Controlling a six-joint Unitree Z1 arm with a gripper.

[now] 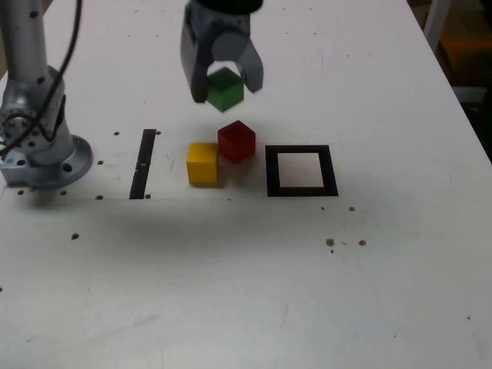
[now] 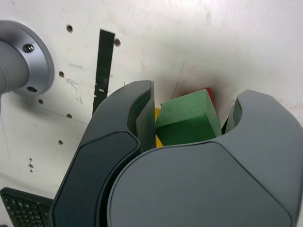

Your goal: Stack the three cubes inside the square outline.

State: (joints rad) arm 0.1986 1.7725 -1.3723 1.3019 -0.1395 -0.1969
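My gripper [image 1: 226, 91] is shut on the green cube [image 1: 225, 90], its two grey jaws pressed against the cube's sides toward the back of the table. In the wrist view the green cube [image 2: 187, 118] fills the gap between the jaws of the gripper [image 2: 189, 113], and only slivers of the red cube [image 2: 209, 92] and the yellow cube [image 2: 158, 114] show behind it. In the exterior view the red cube [image 1: 236, 141] and yellow cube [image 1: 203, 163] sit side by side, just in front of the gripper. The square outline [image 1: 301, 190] lies on the exterior view's right of the red cube, with nothing inside it.
A thin black bar [image 1: 143, 163] lies on the exterior view's left of the yellow cube. The arm's round grey base [image 1: 42, 146] stands at the far left. Small dark holes and specks dot the white table [image 1: 246, 292]. A keyboard corner [image 2: 23, 208] shows in the wrist view.
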